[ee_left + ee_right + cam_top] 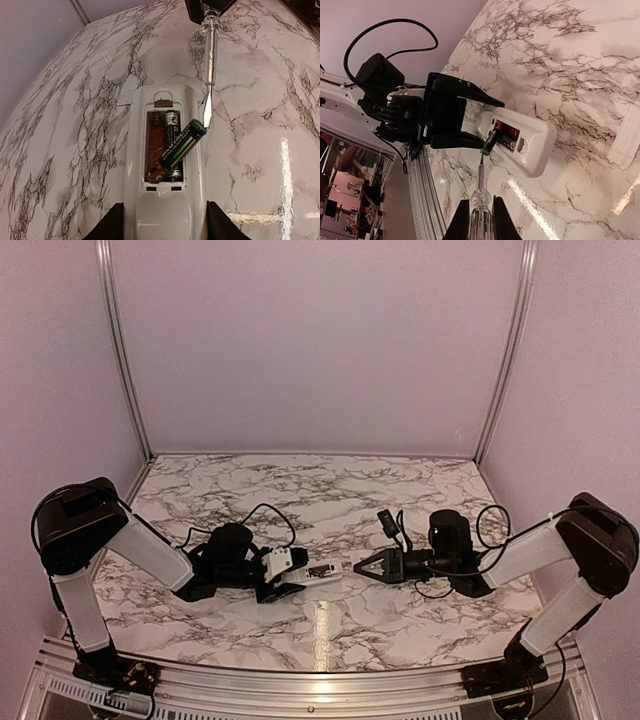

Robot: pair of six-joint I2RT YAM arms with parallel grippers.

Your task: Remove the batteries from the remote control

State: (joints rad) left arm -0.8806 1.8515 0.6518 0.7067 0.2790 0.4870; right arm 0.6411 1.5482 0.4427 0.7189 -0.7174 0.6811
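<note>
Left end effector [164,222], jaws partway apart, grips the remote control [136,150] by its sides, recess [155,142] up. Just ahead of its fingers one battery [183,145] tilts out of the recess, the other battery [171,125] lying seated. Right end effector [479,222] pinches a screwdriver [210,60], blade touching the tilted battery's tip

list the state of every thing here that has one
remote control: gripped at its sides, back up, battery bay open
raised battery: one end levered out, tilted across the bay
second battery: seated in the bay
screwdriver: clamped, tip at the raised battery's end
cover: off, lying flat by itself
left gripper: shut on the remote control
right gripper: shut on the screwdriver
</note>
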